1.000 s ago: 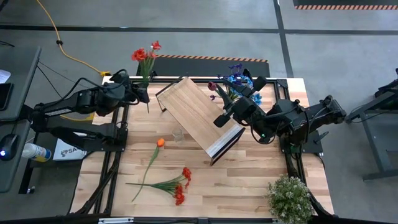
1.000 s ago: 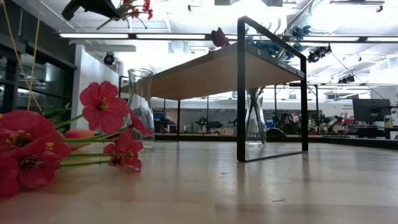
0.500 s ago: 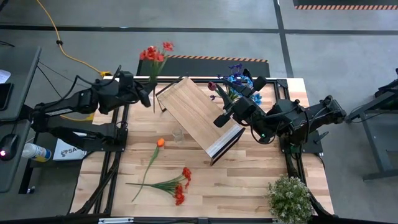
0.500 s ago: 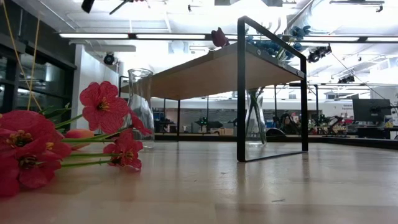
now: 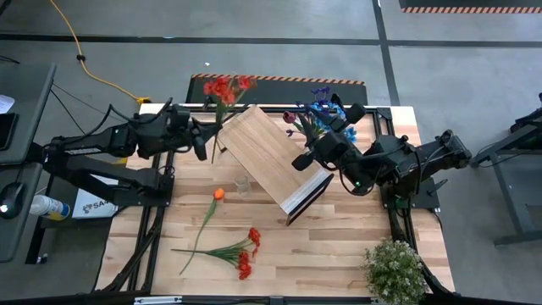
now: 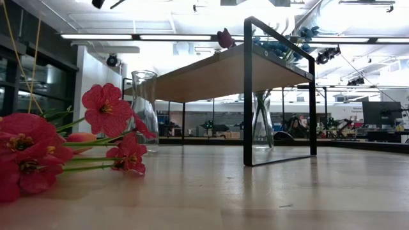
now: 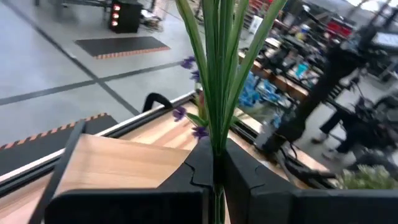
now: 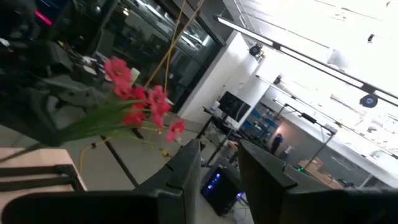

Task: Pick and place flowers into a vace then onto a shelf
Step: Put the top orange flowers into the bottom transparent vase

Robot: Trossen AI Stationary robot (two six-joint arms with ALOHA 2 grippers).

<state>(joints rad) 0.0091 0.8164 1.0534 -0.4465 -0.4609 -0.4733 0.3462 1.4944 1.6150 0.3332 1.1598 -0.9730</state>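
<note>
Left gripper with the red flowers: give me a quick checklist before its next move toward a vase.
1. Grip on the stems: ok. The left gripper is shut on the red flowers; the left wrist view shows the green stems clamped between its fingers.
2. Empty vase upright: ok. The clear vase stands beside the shelf.
3. Gripper above that vase: not ok. It is beside the shelf's far corner; the vase is nearer the table's middle.
4. Right gripper out of the way: ok. The right gripper is at the shelf's other side, holding nothing.
5. Loose flowers clear of the vase: ok. The flowers on the table lie apart from it.
</note>
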